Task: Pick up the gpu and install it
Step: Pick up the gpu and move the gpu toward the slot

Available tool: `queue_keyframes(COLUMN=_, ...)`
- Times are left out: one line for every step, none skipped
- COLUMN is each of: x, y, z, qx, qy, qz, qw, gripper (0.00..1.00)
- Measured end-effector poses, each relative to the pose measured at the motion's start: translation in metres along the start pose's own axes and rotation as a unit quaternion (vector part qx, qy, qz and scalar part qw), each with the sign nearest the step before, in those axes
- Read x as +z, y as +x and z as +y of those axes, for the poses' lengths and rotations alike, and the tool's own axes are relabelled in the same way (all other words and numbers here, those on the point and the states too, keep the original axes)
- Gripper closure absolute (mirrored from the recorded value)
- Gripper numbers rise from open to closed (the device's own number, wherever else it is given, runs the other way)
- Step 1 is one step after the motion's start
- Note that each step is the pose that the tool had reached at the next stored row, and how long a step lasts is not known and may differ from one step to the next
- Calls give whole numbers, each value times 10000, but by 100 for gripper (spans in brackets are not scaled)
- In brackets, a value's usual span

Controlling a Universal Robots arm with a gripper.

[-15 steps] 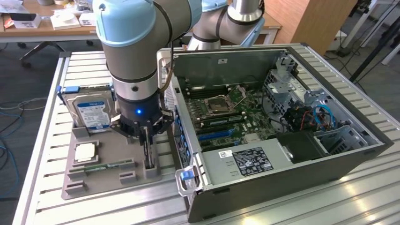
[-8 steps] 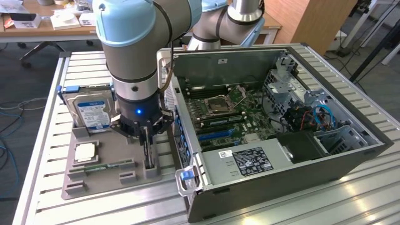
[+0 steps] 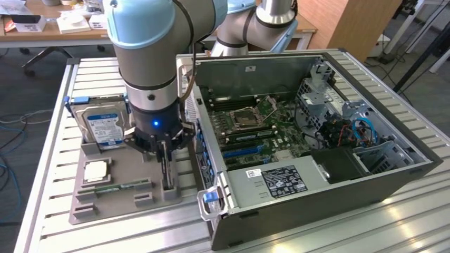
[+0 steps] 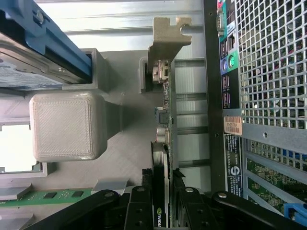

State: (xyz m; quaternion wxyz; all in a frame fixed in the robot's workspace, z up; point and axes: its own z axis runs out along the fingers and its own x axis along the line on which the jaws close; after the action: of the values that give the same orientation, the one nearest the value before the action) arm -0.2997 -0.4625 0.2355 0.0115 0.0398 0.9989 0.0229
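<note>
Your black gripper [image 3: 166, 154] clamps the thin dark gpu card [image 4: 164, 143] from above as it stands edgewise in a grey plastic holder [image 3: 119, 169], long axis running near-to-far beside the open black computer case [image 3: 316, 211].

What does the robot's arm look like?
The arm is thick silver-grey tubes with light blue caps on its joints. A black cable runs down it. The wrist is black with a small blue light, and the gripper has black jointed fingers.

The case wall [image 4: 214, 72] crowds the gpu [image 4: 164, 158] — open tray [image 4: 129, 158] toward the hard drive [image 3: 104, 126].
</note>
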Motion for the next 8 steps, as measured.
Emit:
queue_keyframes(x=0, y=0, z=0, qx=0, qy=-1, qz=0, qw=10000, gripper=73)
queue_keyframes(x=0, y=0, z=0, qx=0, qy=-1, qz=0, qw=10000, gripper=73)
queue_keyframes(x=0, y=0, z=0, qx=0, qy=-1, qz=0, qw=10000, gripper=73)
queue_keyframes(x=0, y=0, z=0, qx=0, qy=-1, qz=-1, qw=10000, gripper=73)
queue_keyframes(x=0, y=0, z=0, qx=0, qy=-1, qz=-1, qw=10000, gripper=73)
queue_keyframes(x=0, y=0, z=0, qx=0, qy=-1, qz=-1, qw=10000, gripper=73)
queue_keyframes(x=0, y=0, z=0, qx=0, qy=-1, qz=0, qw=10000, gripper=73)
queue_keyframes(x=0, y=0, z=0, qx=0, qy=0, qz=0, qw=10000, gripper=73)
